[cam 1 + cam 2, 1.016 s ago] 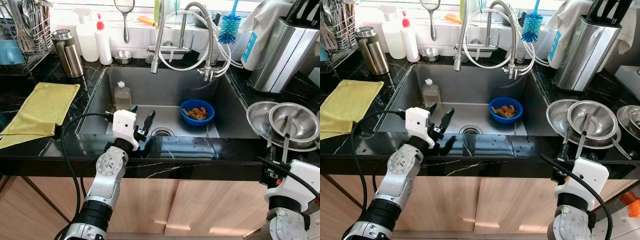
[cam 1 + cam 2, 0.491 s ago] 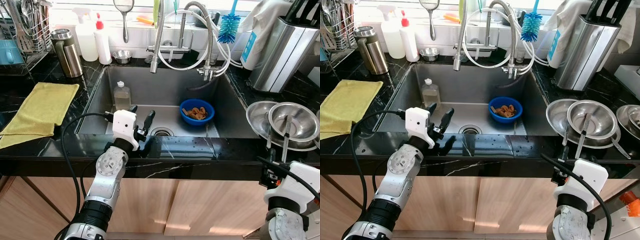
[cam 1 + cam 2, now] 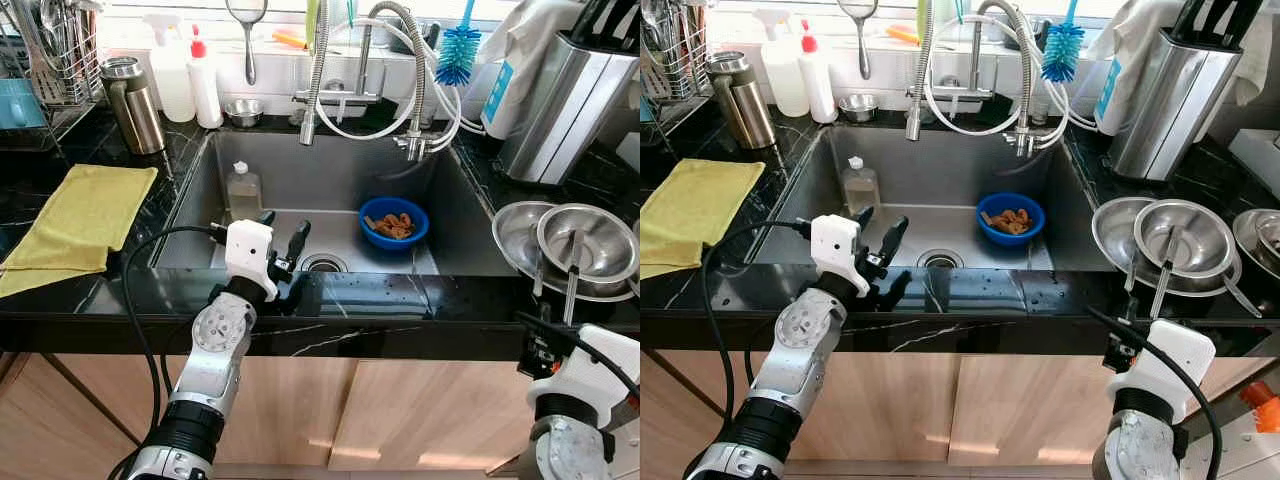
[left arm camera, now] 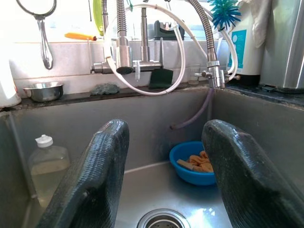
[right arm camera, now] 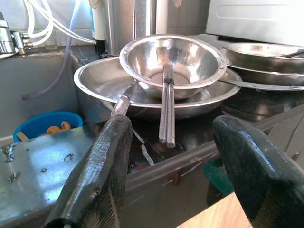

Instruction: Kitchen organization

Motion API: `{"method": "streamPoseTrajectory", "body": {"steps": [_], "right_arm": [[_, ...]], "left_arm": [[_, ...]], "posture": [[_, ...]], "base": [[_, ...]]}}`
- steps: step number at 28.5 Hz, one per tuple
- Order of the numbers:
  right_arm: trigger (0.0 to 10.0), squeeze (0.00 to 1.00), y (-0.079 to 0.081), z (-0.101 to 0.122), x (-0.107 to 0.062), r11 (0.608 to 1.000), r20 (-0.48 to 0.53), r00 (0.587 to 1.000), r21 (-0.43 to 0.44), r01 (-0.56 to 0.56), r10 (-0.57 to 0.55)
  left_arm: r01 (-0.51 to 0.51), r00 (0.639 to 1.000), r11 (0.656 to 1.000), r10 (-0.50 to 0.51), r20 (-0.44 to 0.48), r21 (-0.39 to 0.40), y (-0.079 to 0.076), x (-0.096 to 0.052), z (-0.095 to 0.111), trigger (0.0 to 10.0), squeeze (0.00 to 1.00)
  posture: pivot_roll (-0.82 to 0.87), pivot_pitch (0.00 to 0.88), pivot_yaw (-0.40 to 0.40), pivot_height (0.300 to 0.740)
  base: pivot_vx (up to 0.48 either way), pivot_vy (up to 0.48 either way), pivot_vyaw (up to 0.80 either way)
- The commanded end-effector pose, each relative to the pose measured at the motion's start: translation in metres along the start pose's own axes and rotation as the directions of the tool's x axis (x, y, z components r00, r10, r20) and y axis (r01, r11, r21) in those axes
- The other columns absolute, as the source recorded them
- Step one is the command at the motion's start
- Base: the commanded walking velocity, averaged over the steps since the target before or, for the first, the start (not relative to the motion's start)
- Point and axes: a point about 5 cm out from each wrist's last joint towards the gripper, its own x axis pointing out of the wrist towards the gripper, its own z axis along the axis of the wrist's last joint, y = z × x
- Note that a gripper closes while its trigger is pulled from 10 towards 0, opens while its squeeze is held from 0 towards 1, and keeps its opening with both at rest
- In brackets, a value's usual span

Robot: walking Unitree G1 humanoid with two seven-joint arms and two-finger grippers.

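A blue bowl (image 3: 394, 222) with brown food scraps sits in the steel sink (image 3: 330, 175), right of the drain. A clear bottle (image 3: 243, 190) stands at the sink's left wall. My left gripper (image 3: 282, 232) hovers open over the sink's front rim, empty, pointing at the drain and the blue bowl (image 4: 192, 164). On the right counter a small steel bowl (image 3: 588, 245) with metal cutlery rests in a wide steel dish (image 3: 512, 235). My right gripper (image 5: 171, 126) is open and empty at the counter's front edge, facing those dishes.
A yellow cloth (image 3: 75, 215) lies on the black counter at the left, by a steel flask (image 3: 132, 105) and a dish rack (image 3: 50, 60). The faucet with hoses (image 3: 320, 80) hangs over the sink. A knife block (image 3: 570, 95) stands at the back right.
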Motion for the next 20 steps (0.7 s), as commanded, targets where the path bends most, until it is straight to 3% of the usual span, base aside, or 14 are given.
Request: {"method": "streamPoseTrajectory", "body": {"steps": [1, 4, 5, 6, 7, 9, 10, 14, 18, 19, 20], "right_arm": [[10.0, 0.0, 0.0015, -0.0018, 0.0013, 0.999, -0.019, 1.0, 0.028, 0.015, -0.014], [10.0, 0.0, 0.002, -0.0008, 0.0019, 0.999, -0.013, 1.0, 0.033, 0.013, -0.012], [9.0, 0.0, 0.0022, -0.0004, 0.0022, 0.999, -0.012, 1.0, 0.035, 0.013, -0.012], [9.0, 0.0, 0.0022, -0.0003, 0.0023, 0.999, -0.011, 1.0, 0.035, 0.012, -0.012], [5.5, 0.0, 0.0023, -0.0002, 0.0024, 0.999, -0.011, 1.0, 0.035, 0.012, -0.012], [3.0, 0.0, 0.0026, -0.0003, 0.0028, 0.999, -0.011, 1.0, 0.036, 0.011, -0.011], [2.6, 0.0, 0.0027, -0.0004, 0.0029, 0.999, -0.011, 1.0, 0.037, 0.011, -0.01], [2.8, 0.0, 0.0039, -0.0008, 0.0034, 0.999, -0.013, 1.0, 0.038, 0.007, -0.006], [4.0, 0.0, 0.0043, -0.0009, 0.0038, 0.999, -0.014, 1.0, 0.039, 0.006, -0.006], [5.6, 0.0, 0.0045, -0.0012, 0.0041, 0.999, -0.015, 1.0, 0.039, 0.006, -0.006], [10.0, 0.0, 0.0048, -0.0011, 0.0045, 0.999, -0.015, 1.0, 0.039, 0.007, -0.006]], "left_arm": [[0.012, 1.0, 1.0, -0.012, 0.002, 0.017, -0.0017, -0.0002, 0.0001, 10.0, 0.0], [0.012, 1.0, 1.0, -0.012, 0.002, 0.016, -0.0018, -0.0002, 0.0002, 10.0, 0.0], [0.013, 1.0, 1.0, -0.013, 0.002, 0.017, -0.0018, -0.0002, 0.0002, 10.0, 0.0], [0.013, 1.0, 1.0, -0.013, 0.002, 0.017, -0.0018, -0.0002, 0.0002, 10.0, 0.0], [0.013, 1.0, 1.0, -0.013, 0.002, 0.017, -0.0018, -0.0002, 0.0002, 10.0, 0.0], [0.013, 1.0, 1.0, -0.013, 0.001, 0.016, -0.002, -0.0003, 0.0, 10.0, 0.0], [0.013, 1.0, 1.0, -0.013, 0.001, 0.016, -0.0021, -0.0003, 0.0, 10.0, 0.0], [0.014, 1.0, 1.0, -0.014, 0.001, 0.016, -0.0022, -0.0003, 0.0, 10.0, 0.0], [0.015, 1.0, 1.0, -0.015, 0.002, 0.017, -0.0024, -0.0003, 0.0001, 10.0, 0.0], [0.015, 1.0, 1.0, -0.015, 0.001, 0.017, -0.0024, -0.0003, -0.0001, 10.0, 0.0], [0.016, 1.0, 1.0, -0.016, 0.001, 0.017, -0.0024, -0.0002, -0.0001, 10.0, 0.0]], "posture": [[0.06, 0.048, -0.061, 0.74], [0.06, 0.048, -0.061, 0.74], [0.06, 0.048, -0.061, 0.74], [0.06, 0.048, -0.061, 0.74], [0.06, 0.047, -0.061, 0.74], [0.06, 0.047, -0.061, 0.74], [0.06, 0.047, -0.061, 0.74], [0.06, 0.046, -0.061, 0.74], [0.06, 0.046, -0.061, 0.74], [0.06, 0.045, -0.061, 0.74], [0.06, 0.044, -0.061, 0.74]], "base": [[0.0, 0.0, 0.0], [0.0, 0.0, 0.0], [0.0, 0.0, 0.0], [0.0, 0.0, 0.0], [0.0, 0.0, 0.0], [0.0, 0.0, 0.0], [0.0, 0.0, 0.0], [0.0, 0.0, 0.0], [0.0, 0.0, 0.0], [0.0, 0.0, 0.0], [0.0, 0.0, 0.0]]}}
